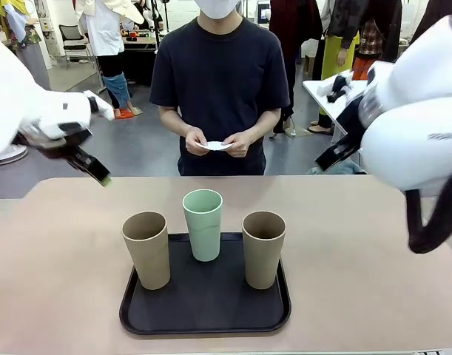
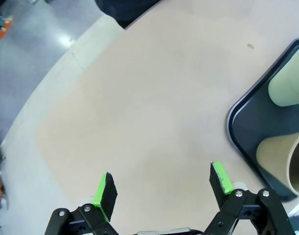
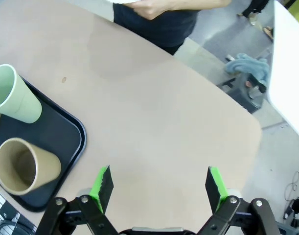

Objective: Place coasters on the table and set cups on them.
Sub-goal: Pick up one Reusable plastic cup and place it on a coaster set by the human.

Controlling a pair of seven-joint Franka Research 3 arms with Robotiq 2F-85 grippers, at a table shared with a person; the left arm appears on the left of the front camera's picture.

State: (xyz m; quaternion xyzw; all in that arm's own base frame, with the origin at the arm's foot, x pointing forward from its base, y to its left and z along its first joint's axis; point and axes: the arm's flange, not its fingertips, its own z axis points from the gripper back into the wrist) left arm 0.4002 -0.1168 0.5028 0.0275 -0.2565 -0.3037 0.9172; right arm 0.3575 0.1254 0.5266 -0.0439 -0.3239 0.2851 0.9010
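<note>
Right tool (image 3: 159,182), spread wide, hangs over the table (image 3: 164,112) beside the black tray (image 3: 61,129).

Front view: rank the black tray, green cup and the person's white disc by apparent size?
Black tray, largest.
Green cup, next.
White disc, smallest, though it sits farthest from the camera.

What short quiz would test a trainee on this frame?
1. True or false: all three cups stand on the tray.
2. Where are the coasters? A) on the tray B) in the person's hands C) under the cups.
3. Fill in: the left tool and right tool are both ___.
Key: 1 true; 2 B; 3 open.
</note>
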